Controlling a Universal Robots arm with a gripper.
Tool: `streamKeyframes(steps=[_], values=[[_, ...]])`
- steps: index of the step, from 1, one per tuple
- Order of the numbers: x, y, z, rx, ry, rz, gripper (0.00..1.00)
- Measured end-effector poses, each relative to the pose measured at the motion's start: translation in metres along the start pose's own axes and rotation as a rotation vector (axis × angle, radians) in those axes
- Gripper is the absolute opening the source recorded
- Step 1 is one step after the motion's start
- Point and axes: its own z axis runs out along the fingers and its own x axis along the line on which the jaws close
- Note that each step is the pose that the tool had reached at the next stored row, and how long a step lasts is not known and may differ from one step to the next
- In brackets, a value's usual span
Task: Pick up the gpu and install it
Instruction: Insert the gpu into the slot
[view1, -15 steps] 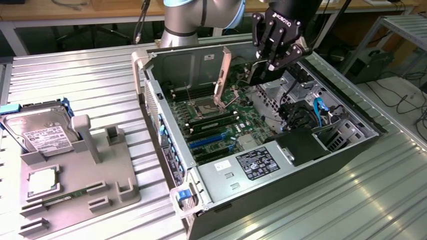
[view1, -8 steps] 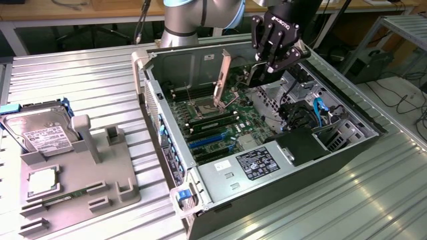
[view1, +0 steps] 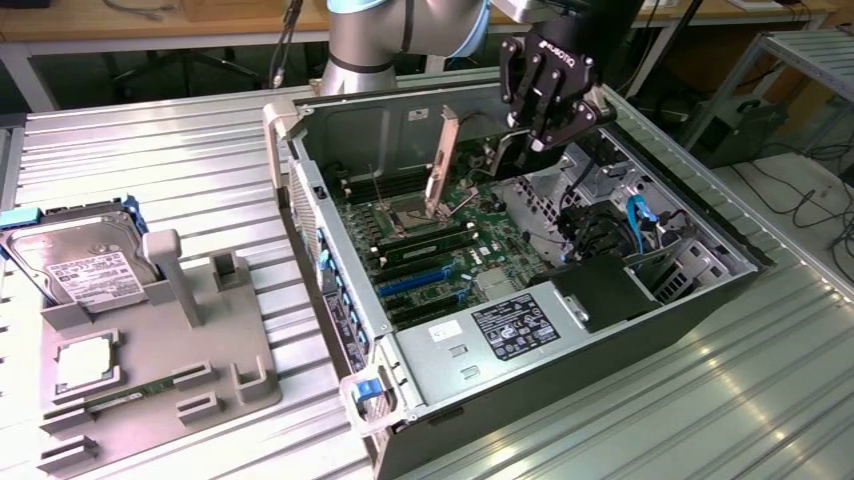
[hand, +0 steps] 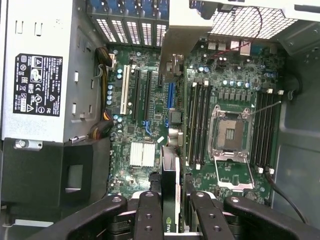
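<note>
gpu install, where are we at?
Pickup looks done: the gripper is shut on the gpu, card held edge-on between the fingers. In hand: it hangs above the motherboard inside the open computer case. Left: seating it; the expansion slots are empty.

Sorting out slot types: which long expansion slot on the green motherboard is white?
The white plastic slot closest to the silver power supply box; its neighbours are black, and one beyond is blue.
</note>
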Motion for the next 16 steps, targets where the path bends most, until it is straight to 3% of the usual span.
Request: streamKeyframes(steps=[16], values=[[0.0,0.0006,0.0077,0.0,0.0,0.0,0.27]])
